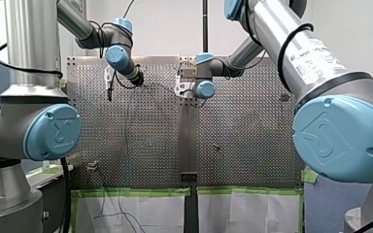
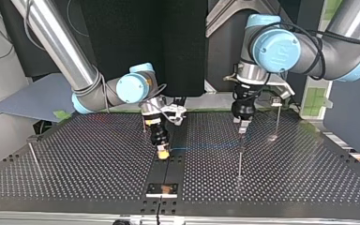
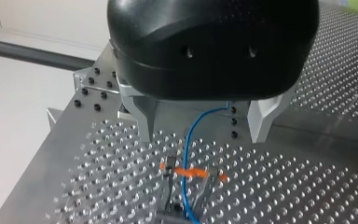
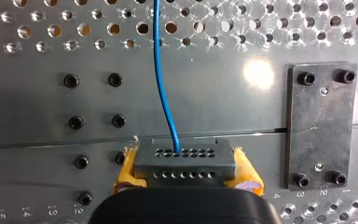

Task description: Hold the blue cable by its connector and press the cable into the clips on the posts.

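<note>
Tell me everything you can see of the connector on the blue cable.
The connector is a dark grey rectangular block, plastic by its look, with two rows of small round holes in its face. The blue cable leaves a hole in the row farther from my right gripper and runs ahead over the perforated table. The gripper's yellow pads clamp its two ends, and it sits level.

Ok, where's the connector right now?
In the right wrist view the connector is clamped between my right gripper's yellow pads, with the blue cable leaving it ahead and a dark bolted plate beside it.
</note>
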Action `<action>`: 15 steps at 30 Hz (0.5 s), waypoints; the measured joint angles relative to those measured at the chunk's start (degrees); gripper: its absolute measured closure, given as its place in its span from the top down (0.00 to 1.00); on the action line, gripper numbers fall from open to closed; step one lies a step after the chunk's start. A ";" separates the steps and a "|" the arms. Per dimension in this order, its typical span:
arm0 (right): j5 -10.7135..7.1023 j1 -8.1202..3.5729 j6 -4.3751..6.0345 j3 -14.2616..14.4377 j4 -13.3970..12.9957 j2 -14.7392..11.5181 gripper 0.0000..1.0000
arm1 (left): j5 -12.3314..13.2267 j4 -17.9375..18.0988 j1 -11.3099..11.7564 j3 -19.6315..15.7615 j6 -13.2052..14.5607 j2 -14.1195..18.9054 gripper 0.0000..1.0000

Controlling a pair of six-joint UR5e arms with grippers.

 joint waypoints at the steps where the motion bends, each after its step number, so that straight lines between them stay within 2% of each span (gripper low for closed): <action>1: 0.00 -0.03 0.00 0.00 0.08 0.00 0.00 | -0.02 0.06 -0.28 0.00 -0.10 0.00 1.00; 5: 0.05 -0.06 0.00 0.00 0.24 0.00 0.00 | -0.64 0.96 -1.55 0.02 -1.25 -0.04 1.00; 9: 0.09 -0.07 0.00 -0.03 0.28 0.00 0.00 | -2.31 2.72 -2.82 0.00 -2.84 -0.28 1.00; 15: 0.15 -0.16 0.00 -0.05 0.65 -0.18 0.00 | -4.71 3.79 -4.30 0.45 -3.48 -2.59 1.00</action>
